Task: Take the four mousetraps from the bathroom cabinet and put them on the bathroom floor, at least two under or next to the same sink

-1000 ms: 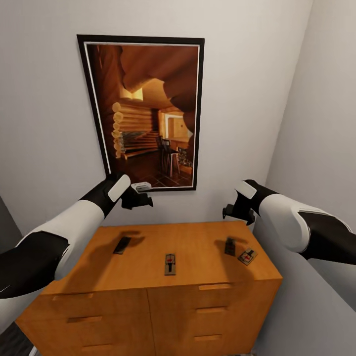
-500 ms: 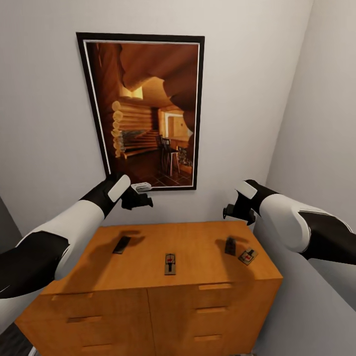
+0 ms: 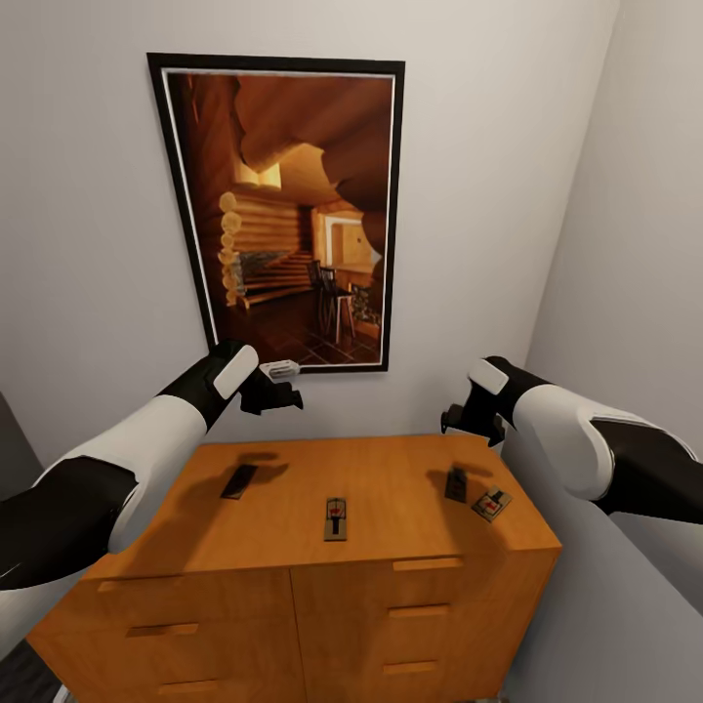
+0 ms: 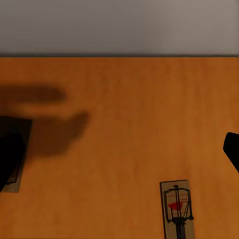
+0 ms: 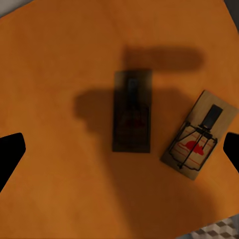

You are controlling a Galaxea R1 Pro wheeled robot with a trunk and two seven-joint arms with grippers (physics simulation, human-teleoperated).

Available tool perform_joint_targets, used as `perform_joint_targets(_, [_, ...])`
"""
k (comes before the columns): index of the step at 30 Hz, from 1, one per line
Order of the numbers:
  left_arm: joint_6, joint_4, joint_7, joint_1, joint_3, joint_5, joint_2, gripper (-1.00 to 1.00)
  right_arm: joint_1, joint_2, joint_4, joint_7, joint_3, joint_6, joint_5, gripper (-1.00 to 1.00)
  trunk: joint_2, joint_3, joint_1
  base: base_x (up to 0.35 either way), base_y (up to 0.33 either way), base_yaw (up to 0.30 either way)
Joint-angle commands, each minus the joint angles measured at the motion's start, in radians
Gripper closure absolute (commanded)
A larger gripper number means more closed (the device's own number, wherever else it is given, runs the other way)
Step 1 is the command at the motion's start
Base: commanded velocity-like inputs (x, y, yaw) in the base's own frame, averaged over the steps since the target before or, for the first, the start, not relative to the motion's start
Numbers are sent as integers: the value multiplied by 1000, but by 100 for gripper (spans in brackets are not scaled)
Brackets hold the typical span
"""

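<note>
Left gripper [image 3: 278, 391] and right gripper [image 3: 467, 422] hover above the cabinet [image 3: 293, 586], fingers spread apart, holding nothing; four mousetraps [image 3: 335, 518] lie flat on its top, two under the right gripper, touching neither.

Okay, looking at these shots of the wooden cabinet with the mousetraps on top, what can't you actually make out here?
- Leftmost flat mousetrap: head view, in the left arm's shadow, details lost; left wrist view, cut by the edge behind a dark finger.
- Shadowed mousetrap: right wrist view, wire parts dim.
- Orange-brown wooden cabinet: head view, lower drawers cut off by the frame.
- Left gripper and right gripper: jaw gaps unclear in the head view.
</note>
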Motion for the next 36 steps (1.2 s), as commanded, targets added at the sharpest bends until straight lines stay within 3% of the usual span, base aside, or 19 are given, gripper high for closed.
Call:
perform_joint_targets(1, [2,-1,8,-1,-7,11,1,-100,1,0,2,-10,-8,-2,-1,-100,-9,-5,4,0,0,0])
perform_joint_targets(22, [2,-1,8,-1,-6,11,1,-100,23,-10,2,94,-8,-5,114,-100,-156,-71,85,0,0,0])
perform_joint_targets(36, [2,-3,8,-1,-5,11,1,-100,24,-12,2,123,-8,-5,130,-100,-156,-71,85,0,0,0])
